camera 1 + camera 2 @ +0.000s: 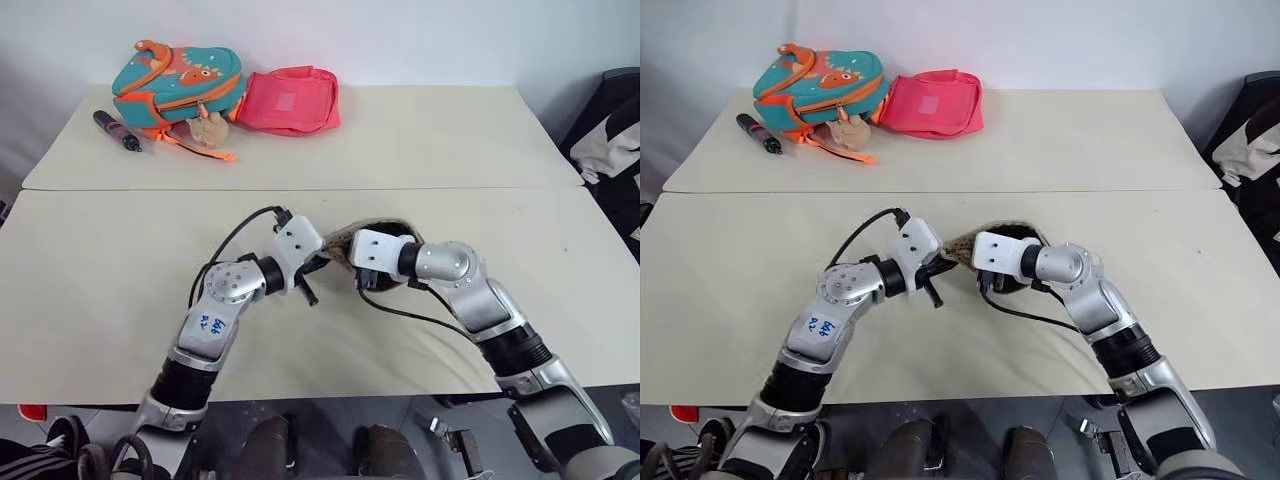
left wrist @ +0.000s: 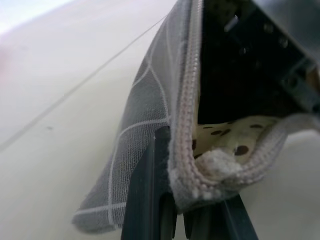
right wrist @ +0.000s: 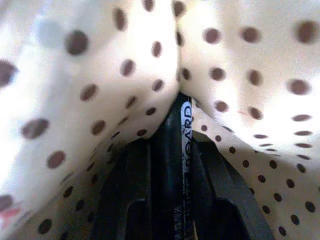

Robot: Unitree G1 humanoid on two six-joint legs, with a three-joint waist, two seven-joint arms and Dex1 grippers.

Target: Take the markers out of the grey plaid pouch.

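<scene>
Inside the grey plaid pouch [image 2: 145,135], mid-surface: my right fingers [image 3: 182,165] are pinched on a slim black marker [image 3: 185,135] deep in the dotted lining, while my left fingers [image 2: 172,215] clamp the zipper edge [image 2: 186,100]. The risk — the lining snags the marker and it slips free, or the pouch drags along (my left grip is only on the rim). Both forearms angle inward, meeting at the mouth.

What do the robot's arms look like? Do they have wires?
Both are silver with black sections. The left arm has blue writing on a white label. White blocks sit at the wrists, black cables loop from each, and each tool has black fingers.
</scene>
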